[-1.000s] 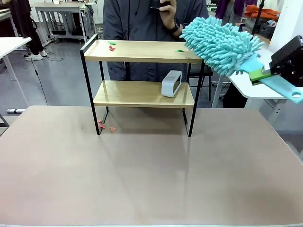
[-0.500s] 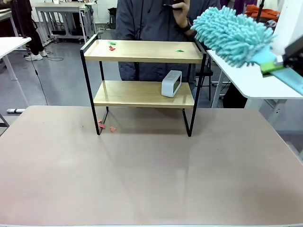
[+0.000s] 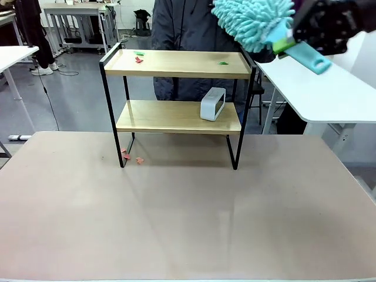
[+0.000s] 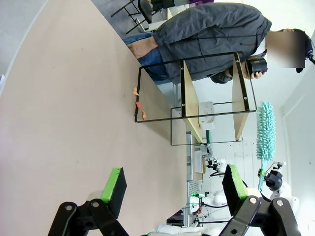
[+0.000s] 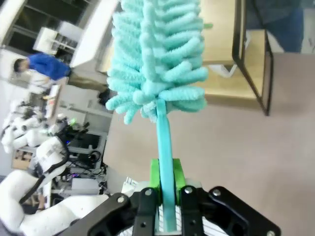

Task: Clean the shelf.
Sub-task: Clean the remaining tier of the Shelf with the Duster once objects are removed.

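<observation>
The shelf [image 3: 176, 64] stands in the upper middle of the front view, at the table's [image 3: 188, 223] far edge. At the upper right our right gripper [image 3: 284, 42] is clamped on the handle of the duster [image 3: 252, 20]. Its fluffy head sits just above the shelf's right end in the picture and does not touch it. Our left gripper [image 4: 172, 184] has its jaws wide apart and holds nothing.

On the top board lie a red scrap [image 3: 138, 59] at the left and a green scrap [image 3: 223, 63] at the right. For a good sweep we judge that we should lower the head flat onto the board's right end. Then we should draw it along in one light pass, clear of the black frame and of the person [image 3: 188, 23] behind. On the lower board we would work around the white box [image 3: 212, 104] rather than knock it.
</observation>
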`<state>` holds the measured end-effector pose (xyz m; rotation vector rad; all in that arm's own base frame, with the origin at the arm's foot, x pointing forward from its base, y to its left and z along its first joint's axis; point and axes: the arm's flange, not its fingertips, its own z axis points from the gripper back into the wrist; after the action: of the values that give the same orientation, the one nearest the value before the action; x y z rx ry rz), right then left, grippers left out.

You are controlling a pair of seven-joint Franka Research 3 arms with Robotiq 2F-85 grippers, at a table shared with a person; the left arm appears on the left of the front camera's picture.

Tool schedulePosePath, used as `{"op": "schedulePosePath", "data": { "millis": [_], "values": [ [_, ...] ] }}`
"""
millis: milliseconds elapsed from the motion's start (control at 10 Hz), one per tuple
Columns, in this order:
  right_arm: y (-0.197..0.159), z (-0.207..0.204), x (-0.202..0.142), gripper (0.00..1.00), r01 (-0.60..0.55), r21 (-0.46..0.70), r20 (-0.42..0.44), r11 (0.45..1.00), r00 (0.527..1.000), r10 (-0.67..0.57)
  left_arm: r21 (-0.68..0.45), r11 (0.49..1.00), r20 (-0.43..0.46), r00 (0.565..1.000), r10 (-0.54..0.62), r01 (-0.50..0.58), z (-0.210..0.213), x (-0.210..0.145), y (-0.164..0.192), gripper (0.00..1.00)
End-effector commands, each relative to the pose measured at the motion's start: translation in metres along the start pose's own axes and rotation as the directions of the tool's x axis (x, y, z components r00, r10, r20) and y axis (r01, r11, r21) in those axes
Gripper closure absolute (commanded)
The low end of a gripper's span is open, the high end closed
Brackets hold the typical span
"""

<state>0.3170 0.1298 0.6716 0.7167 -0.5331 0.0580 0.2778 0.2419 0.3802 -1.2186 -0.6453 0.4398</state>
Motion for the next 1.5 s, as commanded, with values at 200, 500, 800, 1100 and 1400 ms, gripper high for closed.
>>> {"op": "schedulePosePath", "data": {
  "millis": [200,500,800,1100,1400],
  "values": [
    [0.026,-0.047,0.02,1.0,0.094,-0.213,0.047,0.972,0.995,-0.086,-0.023,1.0,0.012,1.0,-0.021,0.021,-0.003,-0.005,-0.001,0.0],
    [0.029,-0.08,0.023,1.0,0.107,-0.338,0.076,0.935,0.993,-0.086,-0.023,1.0,0.012,1.0,-0.021,0.021,-0.003,-0.005,-0.001,0.0],
    [0.025,-0.102,0.022,1.0,0.11,-0.367,0.044,0.924,0.994,-0.101,-0.023,1.0,0.012,1.0,-0.021,0.021,-0.003,-0.005,-0.001,0.0],
    [0.03,-0.112,0.024,1.0,0.077,-0.365,0.013,0.928,0.997,-0.078,-0.023,1.0,0.012,1.0,-0.021,0.021,-0.003,-0.005,-0.001,0.0],
    [0.054,-0.134,0.034,1.0,0.008,-0.343,-0.043,0.939,0.999,-0.024,-0.023,1.0,0.012,1.0,-0.021,0.021,-0.003,-0.005,-0.001,0.0]
  ]
}}
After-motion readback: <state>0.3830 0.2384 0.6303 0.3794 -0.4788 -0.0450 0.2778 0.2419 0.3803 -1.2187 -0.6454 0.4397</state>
